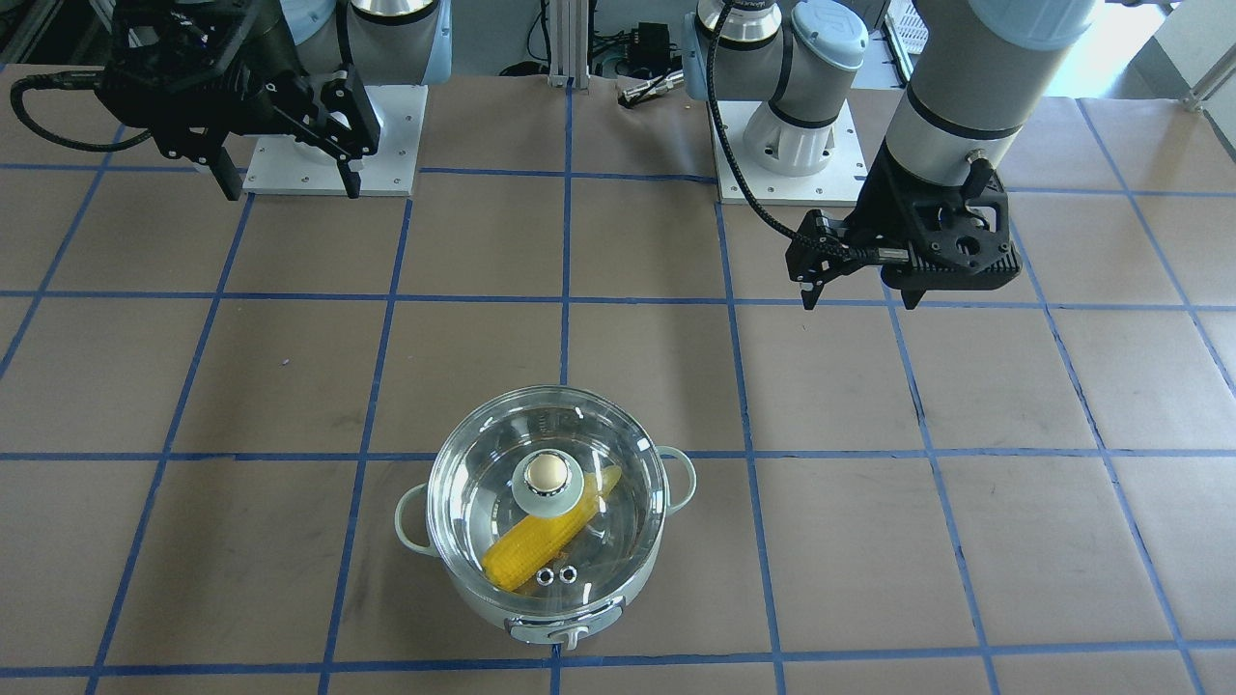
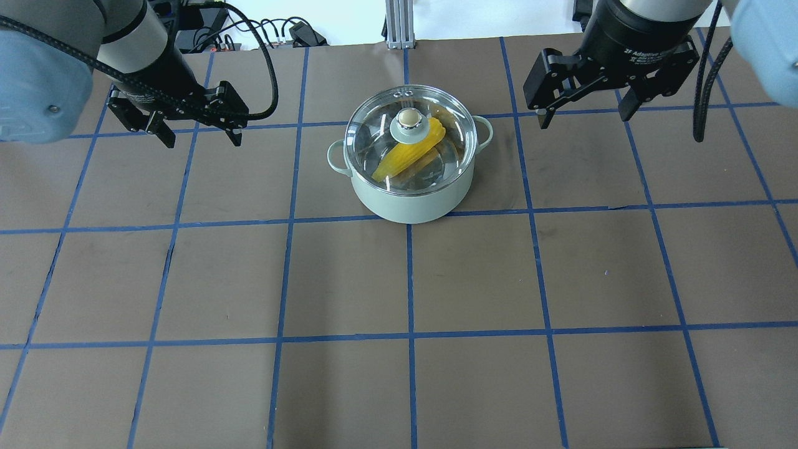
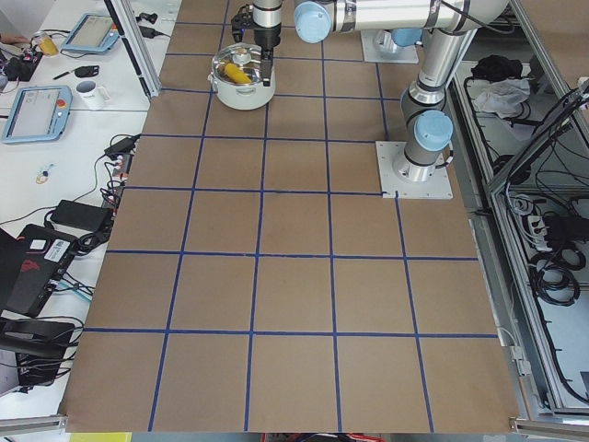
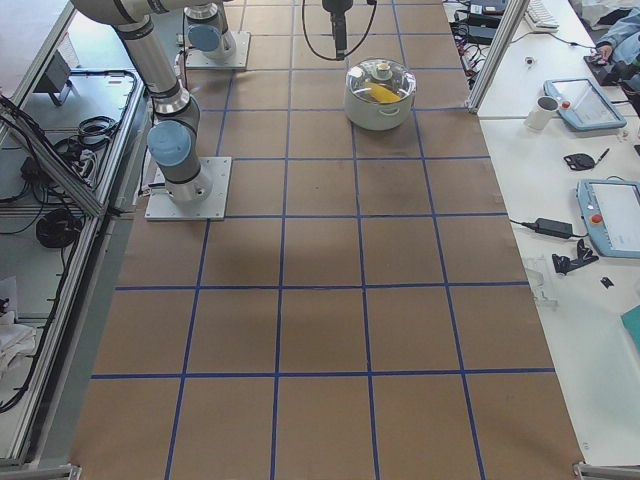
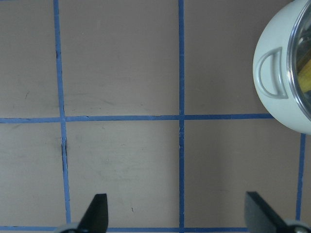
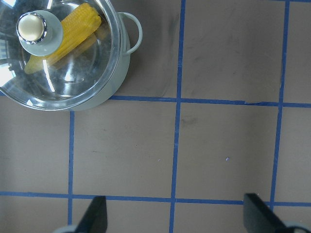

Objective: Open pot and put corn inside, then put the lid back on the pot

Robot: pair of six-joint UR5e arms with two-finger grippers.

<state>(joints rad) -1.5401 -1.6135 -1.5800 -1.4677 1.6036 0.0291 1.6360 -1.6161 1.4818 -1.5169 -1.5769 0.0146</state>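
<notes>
**Corn in, lid on: task looks finished**

The round pale grey-green pot [image 2: 408, 196] with loop side handles stands toward the edge of the bench [image 2: 399, 386] opposite the robot, about midway between the two arms. The bright yellow tapered ear of corn [image 2: 405, 157] lies slanted inside it. The round clear glass lid [image 2: 377, 134] with its beige ball knob sits level on the rim, covering the corn.

The left end effector [image 2: 202, 138] hangs with its fingers spread wide and nothing between them, off to the pot's left and apart from it. The right end effector [image 2: 585, 117] is likewise wide and empty on the pot's right, also clear of it.

Judged from this layout, all three steps are done: opening, loading and re-covering. The next move should call for no grasp at all. At most, the arms need to draw back toward the robot's edge of the bench without brushing the handles or the knob.
</notes>
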